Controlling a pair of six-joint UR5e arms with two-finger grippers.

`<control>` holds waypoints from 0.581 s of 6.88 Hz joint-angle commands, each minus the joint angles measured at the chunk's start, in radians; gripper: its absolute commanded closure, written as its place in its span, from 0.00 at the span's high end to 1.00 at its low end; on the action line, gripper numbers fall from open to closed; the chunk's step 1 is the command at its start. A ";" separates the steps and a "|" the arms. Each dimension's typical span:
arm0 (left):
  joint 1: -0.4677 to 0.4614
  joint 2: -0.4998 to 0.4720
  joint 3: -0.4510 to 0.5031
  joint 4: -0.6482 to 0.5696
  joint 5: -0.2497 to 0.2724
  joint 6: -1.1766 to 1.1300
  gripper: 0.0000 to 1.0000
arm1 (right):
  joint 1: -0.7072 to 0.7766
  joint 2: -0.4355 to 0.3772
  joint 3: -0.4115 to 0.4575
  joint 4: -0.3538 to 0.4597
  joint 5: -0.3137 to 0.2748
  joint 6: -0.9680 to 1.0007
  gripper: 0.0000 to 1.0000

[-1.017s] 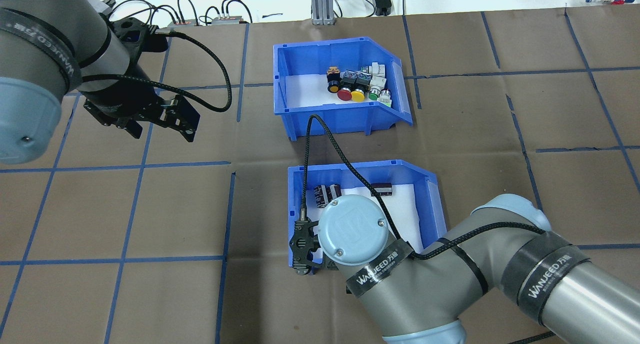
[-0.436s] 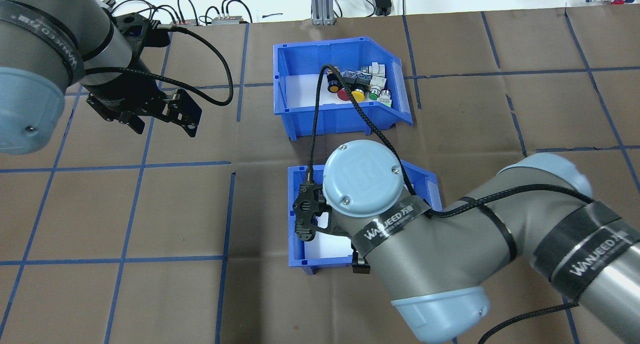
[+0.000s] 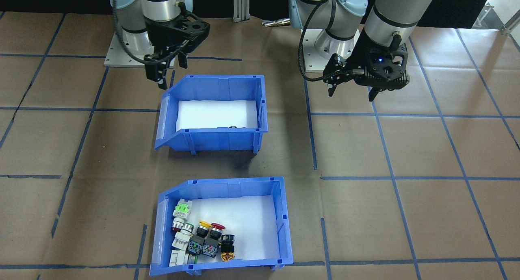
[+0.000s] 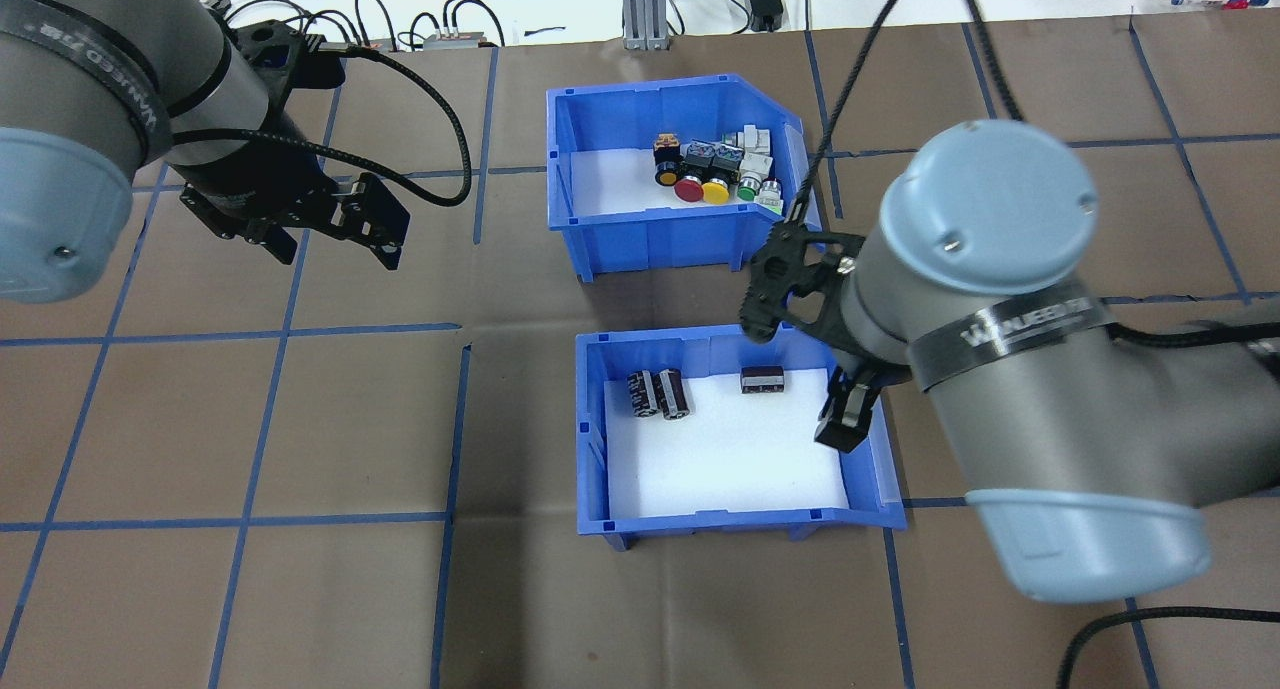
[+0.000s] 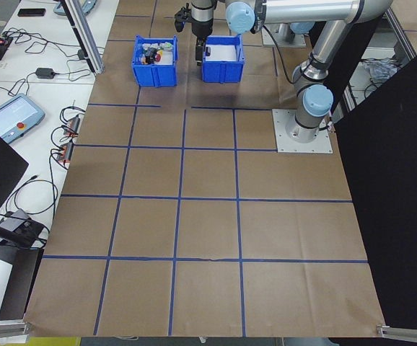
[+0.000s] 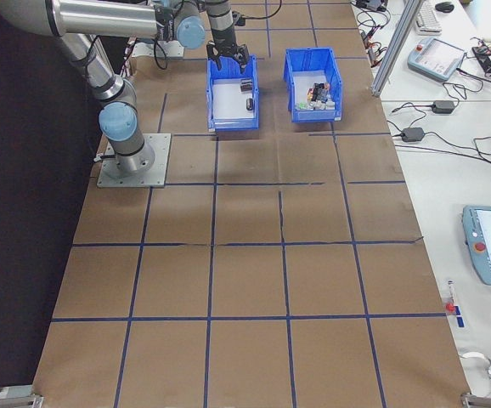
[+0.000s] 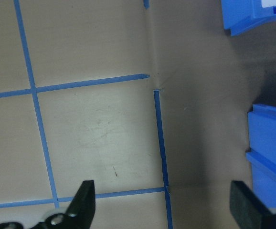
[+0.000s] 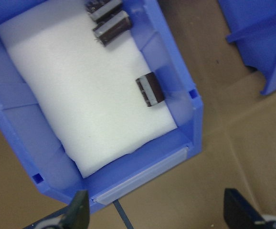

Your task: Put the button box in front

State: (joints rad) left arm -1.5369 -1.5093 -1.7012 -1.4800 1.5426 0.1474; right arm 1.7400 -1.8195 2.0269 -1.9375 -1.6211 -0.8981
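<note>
The button box [image 4: 610, 231] is a blue bin with white foam; its coloured push buttons [image 4: 712, 169] cluster in one corner. It stands on the far side of the table, close to the front-facing camera [image 3: 280, 231]. My right gripper [image 4: 850, 424] hangs open over the open-front lip of the other blue bin [image 4: 595, 439], a bin-length short of the button box. The right wrist view shows its fingers [image 8: 78, 210] spread, nothing held. My left gripper [image 4: 330, 244] is open above bare table, left of both bins, its pads [image 7: 83, 202] wide apart.
The second blue bin [image 3: 215, 140] holds three dark cylinders [image 4: 660, 391] on white foam and stands between the robot and the button box. Cables and control boxes [image 4: 420, 29] line the table's far edge. Brown paper with blue tape lines [image 4: 260, 329] covers the table.
My right arm has swung from the cylinder bin's near-left corner, across it, to its right open-front side. My left gripper has drifted slightly away from the robot.
</note>
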 commanded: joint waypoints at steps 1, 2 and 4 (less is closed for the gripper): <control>-0.002 -0.002 0.008 -0.012 -0.013 -0.032 1.00 | -0.178 -0.012 -0.081 0.003 0.029 0.152 1.00; -0.002 0.003 0.008 -0.019 -0.012 -0.060 1.00 | -0.197 0.023 -0.135 0.020 0.029 0.292 1.00; -0.002 0.006 0.008 -0.029 -0.004 -0.060 1.00 | -0.200 0.150 -0.267 0.083 0.024 0.645 1.00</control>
State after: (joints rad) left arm -1.5385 -1.5057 -1.6937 -1.5010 1.5354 0.0914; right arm 1.5462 -1.7426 1.8430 -1.8954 -1.5978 -0.4575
